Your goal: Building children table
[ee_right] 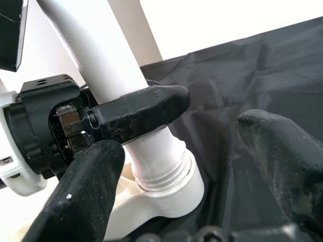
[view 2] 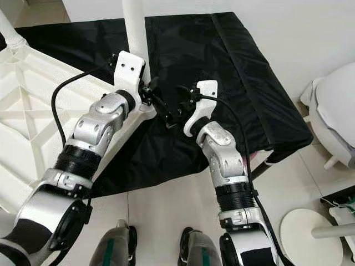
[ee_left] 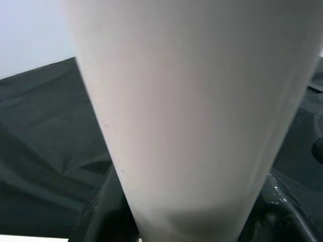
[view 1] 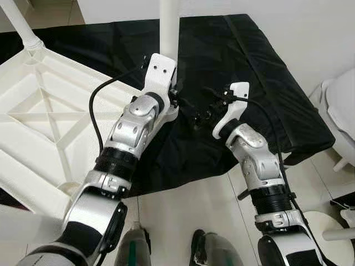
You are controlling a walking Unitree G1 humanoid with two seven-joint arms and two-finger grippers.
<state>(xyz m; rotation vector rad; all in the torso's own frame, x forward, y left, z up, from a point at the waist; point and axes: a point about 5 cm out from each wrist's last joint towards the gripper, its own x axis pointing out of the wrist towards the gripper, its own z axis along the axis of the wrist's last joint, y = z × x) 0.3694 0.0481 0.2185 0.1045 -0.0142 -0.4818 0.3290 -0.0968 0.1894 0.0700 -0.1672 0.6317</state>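
Two silver arms reach up from the bottom of the frame toward a white table leg (view 1: 169, 25) that stands upright at the upper middle. The left gripper (ee_right: 136, 113) is clenched around this leg just above its threaded base; in the right wrist view one of its black fingers (ee_right: 151, 108) curls across the white tube. The leg's base sits in a socket at the corner of the white tabletop (view 1: 39, 133), which lies upside down at the left of the frame, its ribbed underside facing up. A second leg (view 1: 22, 25) rises slanting from the far corner at the upper left.

The right gripper (view 1: 206, 113) sits near the centre, just beside the left one and the leg's base, its two black fingers (ee_right: 282, 161) spread apart and grasping nothing. Both grippers hang over a black cloth (view 1: 266, 83) that covers a low surface across the upper half of the frame. In the left wrist view the leg appears very close and blurred, with the cloth behind it.

A round white stool (view 2: 308, 233) lies at the lower right on the pale tiled floor (view 1: 188, 205).
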